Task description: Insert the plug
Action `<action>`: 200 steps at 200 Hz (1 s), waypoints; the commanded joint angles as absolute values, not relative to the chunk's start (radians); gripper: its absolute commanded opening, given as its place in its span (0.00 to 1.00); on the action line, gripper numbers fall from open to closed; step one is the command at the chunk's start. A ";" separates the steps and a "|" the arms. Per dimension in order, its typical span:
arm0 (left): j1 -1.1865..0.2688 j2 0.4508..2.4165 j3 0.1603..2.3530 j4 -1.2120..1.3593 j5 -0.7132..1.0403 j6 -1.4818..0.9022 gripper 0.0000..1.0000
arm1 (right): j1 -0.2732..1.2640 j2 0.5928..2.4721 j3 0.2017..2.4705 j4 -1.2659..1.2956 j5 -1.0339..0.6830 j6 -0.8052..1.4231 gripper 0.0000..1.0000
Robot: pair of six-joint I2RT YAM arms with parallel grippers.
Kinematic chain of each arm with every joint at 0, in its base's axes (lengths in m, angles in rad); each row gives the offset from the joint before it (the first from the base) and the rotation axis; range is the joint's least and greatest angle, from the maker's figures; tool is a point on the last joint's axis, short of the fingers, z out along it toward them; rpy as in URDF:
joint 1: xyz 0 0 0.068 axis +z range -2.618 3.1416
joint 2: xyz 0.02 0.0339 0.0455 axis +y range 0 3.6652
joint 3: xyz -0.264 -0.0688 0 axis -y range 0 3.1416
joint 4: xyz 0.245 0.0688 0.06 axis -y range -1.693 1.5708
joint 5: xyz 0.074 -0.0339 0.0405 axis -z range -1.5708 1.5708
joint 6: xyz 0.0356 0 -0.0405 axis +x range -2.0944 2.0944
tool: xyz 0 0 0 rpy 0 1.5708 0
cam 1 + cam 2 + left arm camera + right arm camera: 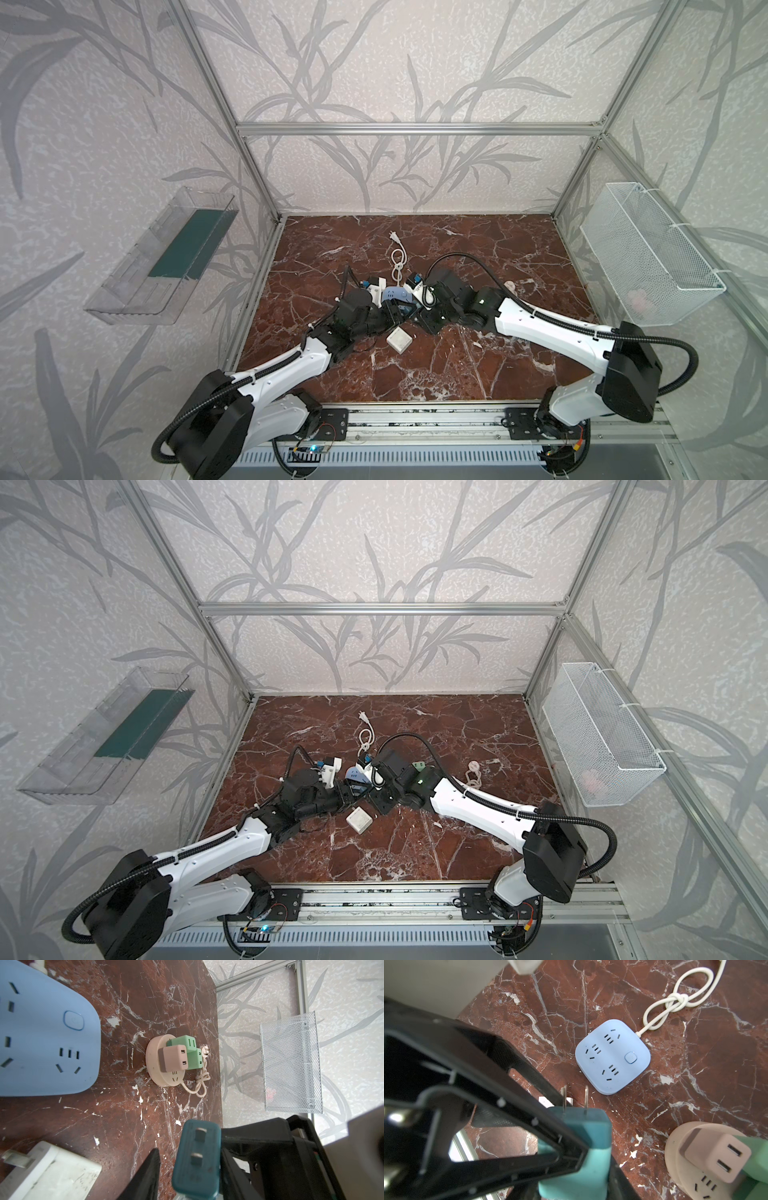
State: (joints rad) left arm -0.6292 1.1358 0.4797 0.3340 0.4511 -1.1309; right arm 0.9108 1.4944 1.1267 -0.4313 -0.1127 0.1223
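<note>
A teal two-pronged plug hangs above the marble table. My right gripper is shut on its lower body. The prongs point toward the light blue power strip, which lies flat a short way ahead. My left gripper straddles the plug's pronged end. One finger lies against the plug's side; the other finger stands off it with a visible gap. In both top views the two grippers meet at the near edge of the strip, and the plug is mostly hidden between them.
A white adapter lies on the table just in front of the grippers. A pink round socket carrying pink and green adapters sits to the right. The strip's knotted white cord runs toward the back. A wire basket hangs on the right wall.
</note>
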 commanded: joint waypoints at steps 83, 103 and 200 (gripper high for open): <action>-0.620 1.156 0.430 0.469 0.450 -1.201 0.00 | 0.909 1.493 1.162 -0.365 -0.140 0.129 0.46; -0.596 1.133 0.416 0.497 0.447 -1.232 0.00 | 0.896 1.454 1.108 -0.312 -0.146 0.136 0.57; -0.529 1.058 0.351 0.648 0.472 -1.450 0.00 | 0.838 1.233 0.677 0.343 -0.159 0.143 0.74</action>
